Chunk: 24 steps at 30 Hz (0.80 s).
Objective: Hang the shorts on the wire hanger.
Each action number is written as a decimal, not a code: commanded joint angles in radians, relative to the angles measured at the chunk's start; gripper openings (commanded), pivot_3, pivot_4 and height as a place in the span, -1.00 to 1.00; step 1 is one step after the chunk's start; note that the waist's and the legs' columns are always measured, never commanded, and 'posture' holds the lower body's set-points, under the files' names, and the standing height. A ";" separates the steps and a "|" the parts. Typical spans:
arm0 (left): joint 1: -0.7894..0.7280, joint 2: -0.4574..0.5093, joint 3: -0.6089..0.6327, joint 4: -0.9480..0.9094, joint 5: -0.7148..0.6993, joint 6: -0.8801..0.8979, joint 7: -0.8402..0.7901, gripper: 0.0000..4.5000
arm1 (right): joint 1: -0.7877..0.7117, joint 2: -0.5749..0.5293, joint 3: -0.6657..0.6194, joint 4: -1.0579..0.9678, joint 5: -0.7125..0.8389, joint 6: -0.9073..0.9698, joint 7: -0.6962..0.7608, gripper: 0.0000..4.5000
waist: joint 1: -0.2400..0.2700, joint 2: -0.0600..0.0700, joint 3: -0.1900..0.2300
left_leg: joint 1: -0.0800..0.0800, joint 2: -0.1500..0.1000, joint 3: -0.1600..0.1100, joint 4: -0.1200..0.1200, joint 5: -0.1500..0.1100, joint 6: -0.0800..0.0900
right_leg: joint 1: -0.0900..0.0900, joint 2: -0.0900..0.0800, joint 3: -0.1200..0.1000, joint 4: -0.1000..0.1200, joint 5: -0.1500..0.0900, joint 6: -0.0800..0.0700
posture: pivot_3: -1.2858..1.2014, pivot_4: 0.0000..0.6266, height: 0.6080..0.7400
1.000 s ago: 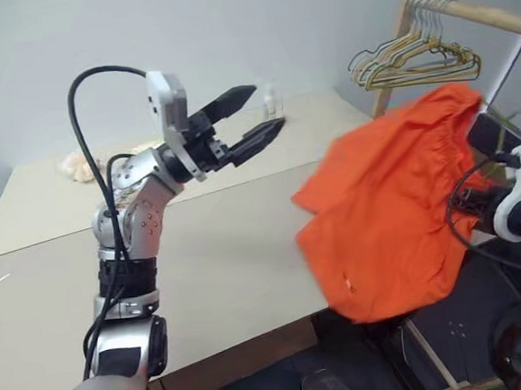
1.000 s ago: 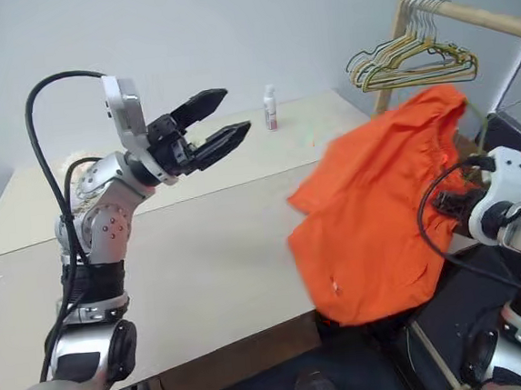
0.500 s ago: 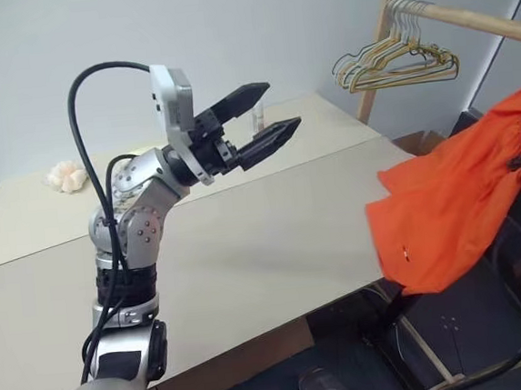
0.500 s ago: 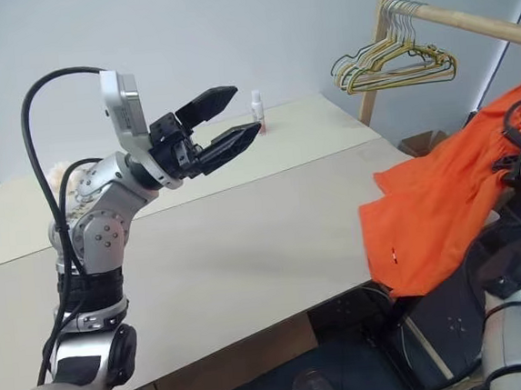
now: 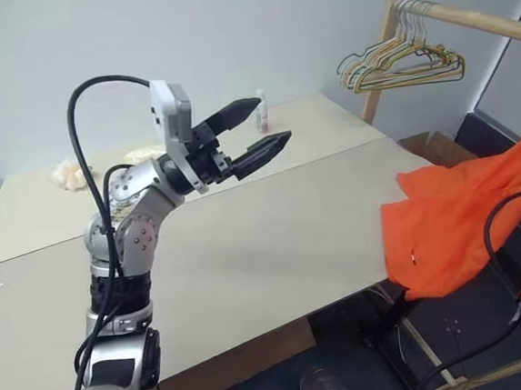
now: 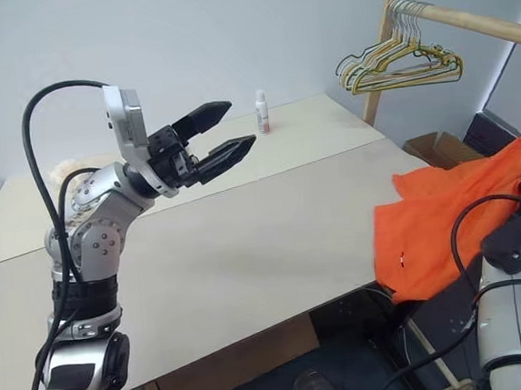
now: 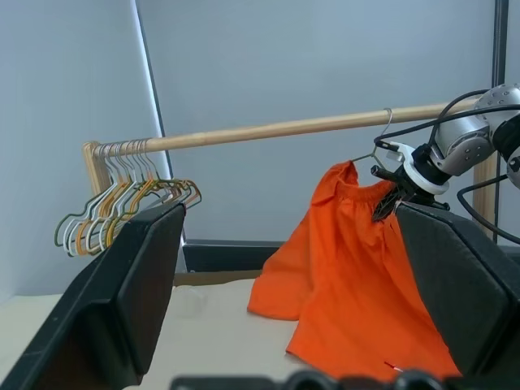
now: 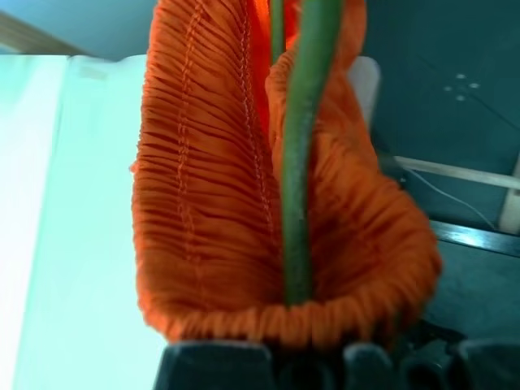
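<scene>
The gathered waistband of the orange shorts (image 8: 203,187) hangs in a loop close to the camera, its ribbed folds and rows of stitching plain to see. A thin greenish wire of the hanger (image 8: 299,162) runs down through the opening of the loop, its near end hidden behind the fabric's near edge. A pale table surface (image 8: 65,203) lies on one side, and dark flooring (image 8: 455,106) on the other.
</scene>
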 commanded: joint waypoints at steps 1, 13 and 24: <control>-0.002 0.012 0.003 -0.052 -0.006 -0.004 0.014 1.00 | 0.009 0.003 -0.024 -0.017 -0.017 -0.039 -0.008 -0.31 | 0.002 0.000 0.000 | 0.000 0.000 0.000 0.000 0.000 0.000 | 0.000 0.000 0.000 0.000 0.000 0.000 | -0.27 -1.00 1.00; 0.011 0.033 0.004 -0.084 -0.021 0.022 0.035 1.00 | 0.246 0.060 0.407 -0.454 -0.047 -0.191 0.100 0.98 | 0.012 0.000 0.000 | 0.000 0.000 0.000 0.000 0.000 0.000 | 0.000 0.000 0.000 0.000 0.000 0.000 | -0.27 -1.00 1.00; 0.047 0.081 0.014 -0.079 0.002 0.014 0.047 1.00 | 0.582 0.162 0.752 -0.890 -0.190 -0.886 0.099 0.98 | 0.008 0.000 0.000 | 0.004 0.000 -0.001 0.000 0.000 0.000 | 0.000 0.001 0.002 0.001 0.000 0.001 | -0.25 -1.00 1.00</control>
